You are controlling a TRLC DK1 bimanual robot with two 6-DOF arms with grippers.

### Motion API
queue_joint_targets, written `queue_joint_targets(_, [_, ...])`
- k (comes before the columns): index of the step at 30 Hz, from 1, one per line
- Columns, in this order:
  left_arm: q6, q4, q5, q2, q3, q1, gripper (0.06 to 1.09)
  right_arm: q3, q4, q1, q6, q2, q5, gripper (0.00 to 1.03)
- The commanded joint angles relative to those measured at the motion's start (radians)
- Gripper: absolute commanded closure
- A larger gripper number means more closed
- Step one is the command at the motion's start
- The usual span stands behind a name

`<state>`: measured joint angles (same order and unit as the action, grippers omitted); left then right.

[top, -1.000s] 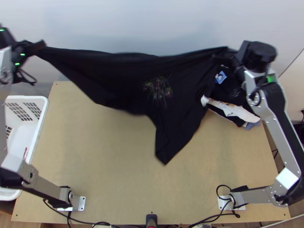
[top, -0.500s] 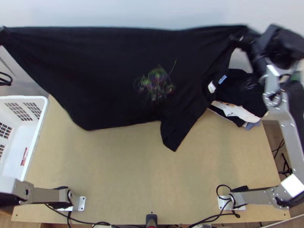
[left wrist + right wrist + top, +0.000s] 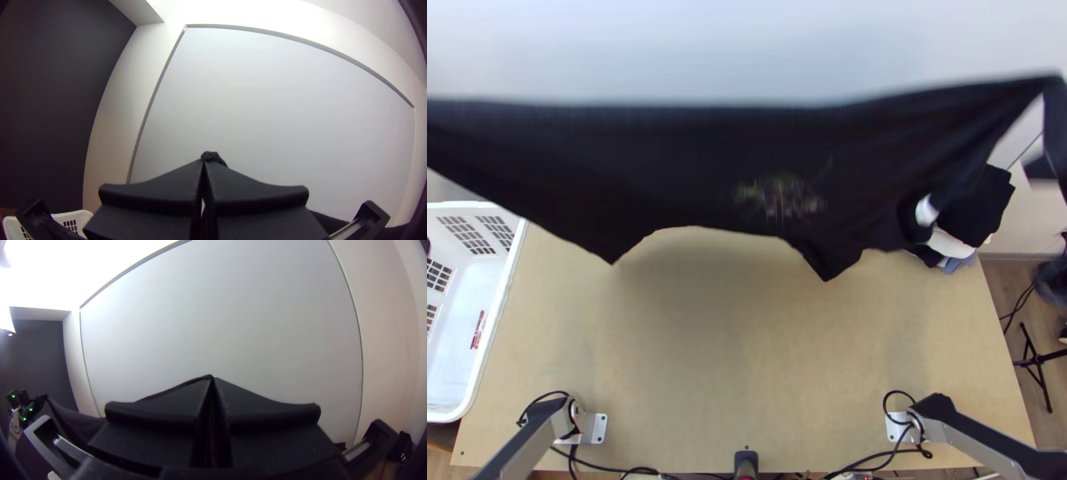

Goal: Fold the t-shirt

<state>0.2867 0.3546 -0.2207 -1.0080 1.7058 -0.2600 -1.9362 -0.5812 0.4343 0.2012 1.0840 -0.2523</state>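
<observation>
The black t-shirt [image 3: 691,160] hangs stretched wide above the table's far part in the top view, its printed front visible and its lower edge uneven. At the right edge is part of my right gripper [image 3: 1056,144], beside the shirt's raised corner. In the left wrist view my left gripper [image 3: 204,162] is shut on a small bunch of the shirt [image 3: 213,156]. My right gripper [image 3: 212,378] is shut on another edge, from which the shirt [image 3: 78,420] runs toward the left arm's gripper [image 3: 20,406] in the right wrist view.
A white basket [image 3: 513,264] stands at the table's left side. Folded clothes [image 3: 979,208] lie in a stack at the far right corner, partly behind the shirt. Cables run along the near edge of the wooden table [image 3: 747,360].
Both arms have moved outward, drawing the shirt wider past the left edge and to the right. Its hanging lower part has risen off the middle of the table and swung rightward.
</observation>
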Motion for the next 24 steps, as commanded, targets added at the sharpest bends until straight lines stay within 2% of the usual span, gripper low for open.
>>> queue_joint_targets(1, [-0.015,-0.117,-0.029,0.27,-0.27,-0.022,1.05,0.091,-0.152,0.034,-0.016,-0.268,0.038,1.0])
queue_joint_targets(10, [-0.003,-0.094,-0.029,0.35,-0.287,-0.016,1.05,0.006,-0.224,0.009,-0.016,-0.357,0.038,1.0])
queue_joint_targets(19, [0.005,-0.089,-0.029,0.356,-0.278,-0.018,1.05,-0.084,-0.216,0.018,-0.014,-0.3,0.038,1.0])
queue_joint_targets(24, [0.017,-0.089,-0.029,0.342,-0.285,-0.018,1.05,-0.236,-0.2,0.069,-0.008,-0.173,0.038,1.0])
